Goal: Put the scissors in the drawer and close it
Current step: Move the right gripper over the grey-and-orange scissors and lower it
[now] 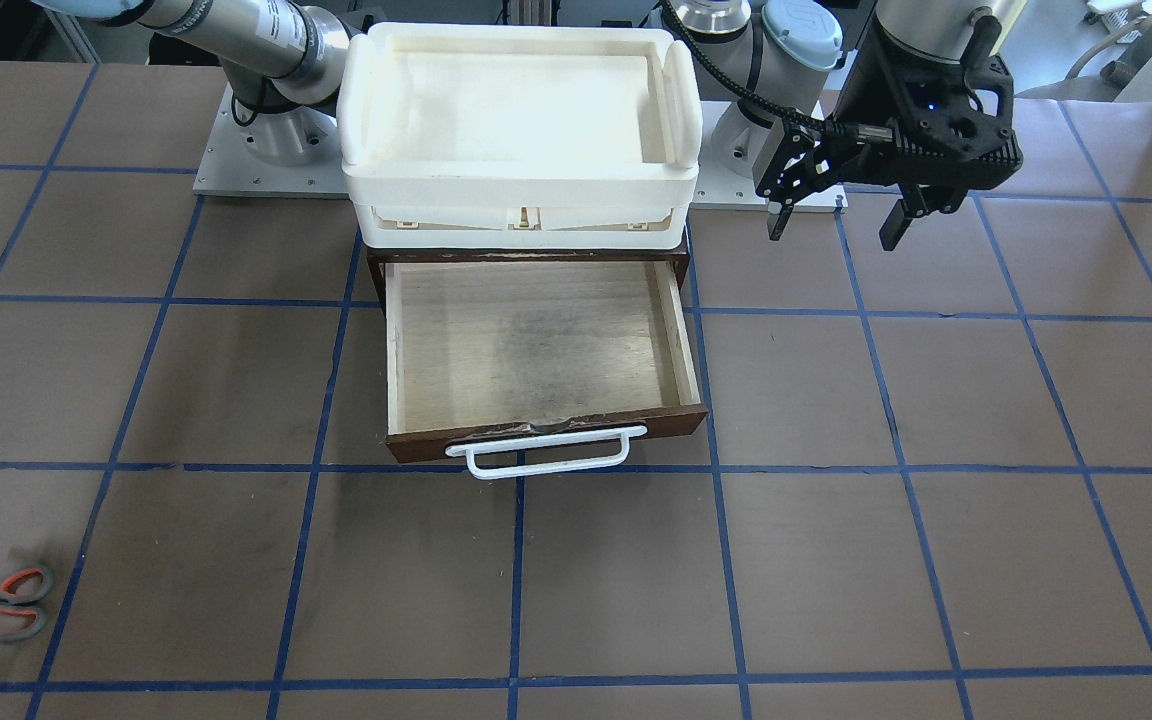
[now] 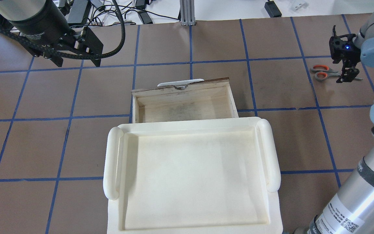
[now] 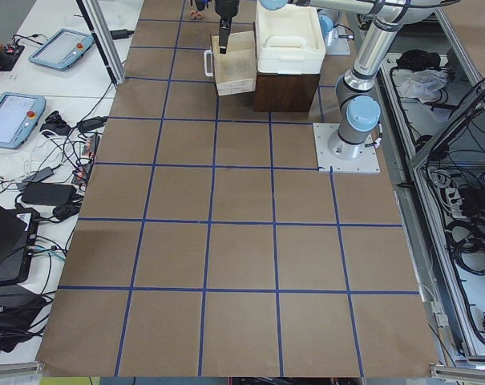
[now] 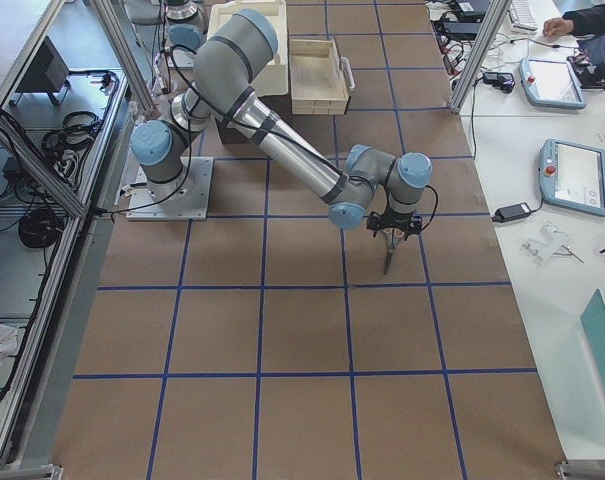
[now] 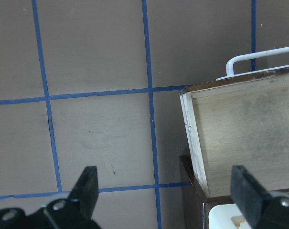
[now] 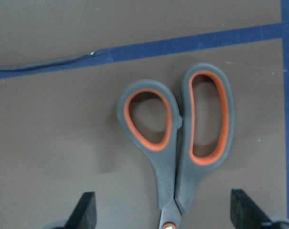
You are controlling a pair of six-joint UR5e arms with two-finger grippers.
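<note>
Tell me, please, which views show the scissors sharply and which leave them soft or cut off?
Right wrist view: the scissors fill the frame, slightly soft, blades cut off below. Front-facing view: sharp, but only the handles show. Overhead view: small yet clear.

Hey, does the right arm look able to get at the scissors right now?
Probably yes. The right gripper is open directly over the scissors, its fingers on either side of the handles, and nothing lies on or against them.
</note>
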